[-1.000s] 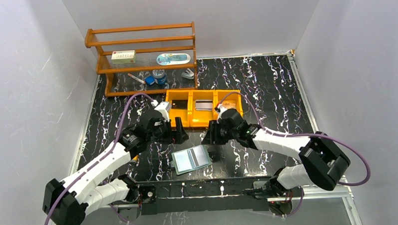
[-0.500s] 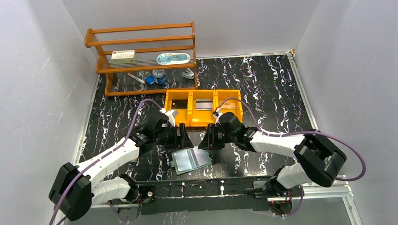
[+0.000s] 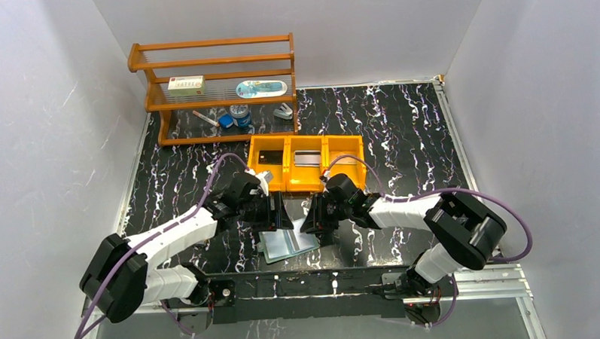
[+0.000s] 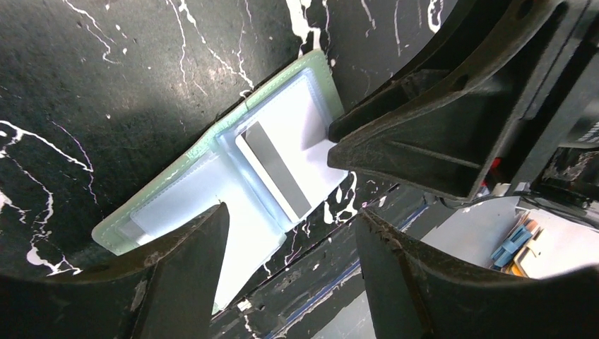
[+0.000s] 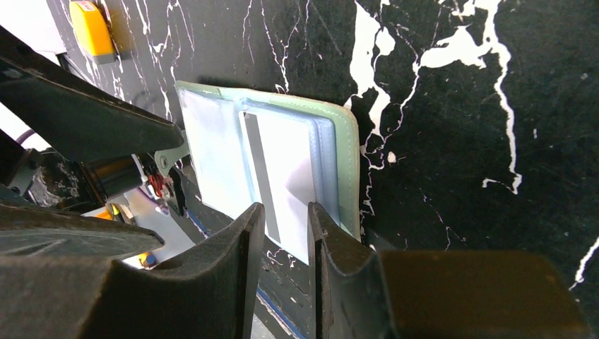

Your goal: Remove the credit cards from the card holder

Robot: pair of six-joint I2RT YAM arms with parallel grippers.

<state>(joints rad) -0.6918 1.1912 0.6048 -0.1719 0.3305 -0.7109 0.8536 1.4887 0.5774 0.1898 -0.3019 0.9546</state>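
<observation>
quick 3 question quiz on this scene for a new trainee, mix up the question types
1. True or false: the card holder lies folded shut on the table.
2. How many compartments does the orange tray have? A two, B three, C four.
3. What colour is the card in the tray's middle compartment?
Key: 1 false; 2 B; 3 silver-grey.

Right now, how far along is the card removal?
Done: black card and silver-grey card lie in the orange tray. In hand: left gripper, open, and right gripper, nearly closed, meet at the open card holder. Left: one card with a grey stripe remains pocketed.
</observation>
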